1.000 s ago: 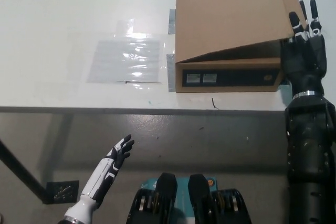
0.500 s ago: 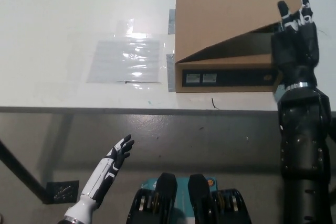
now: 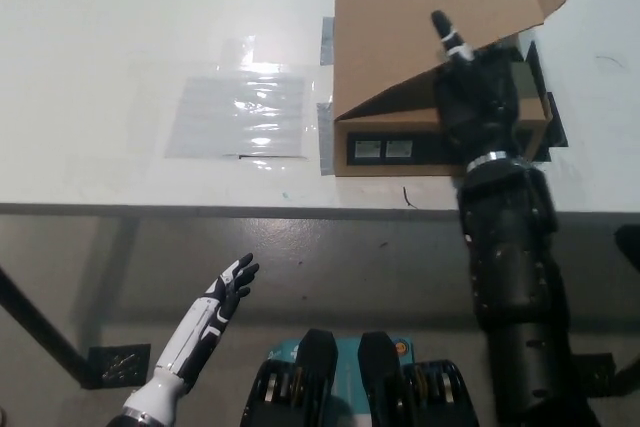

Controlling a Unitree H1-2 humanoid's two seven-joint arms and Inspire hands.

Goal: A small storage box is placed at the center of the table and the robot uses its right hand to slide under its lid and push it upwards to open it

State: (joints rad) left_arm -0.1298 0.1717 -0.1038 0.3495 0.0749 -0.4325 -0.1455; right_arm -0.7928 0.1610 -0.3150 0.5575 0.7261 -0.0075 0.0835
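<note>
The lid (image 3: 430, 27) looks like light, stiff cardboard; right hand (image 3: 475, 87) sits under its front edge, fingers spread, holding nothing; left hand (image 3: 228, 292) rests open below the tabletop (image 3: 120, 67).

Right arm: rose black from the bottom right and leaned toward the middle of the view, forearm nearly upright.
Right hand (image 3: 478, 87): reached forward, one finger raised, the rest hidden, held nothing visible.
Left hand (image 3: 228, 292): rested low at lower left, fingers spread and empty.
Left forearm: white, angled up from the bottom edge.
</note>
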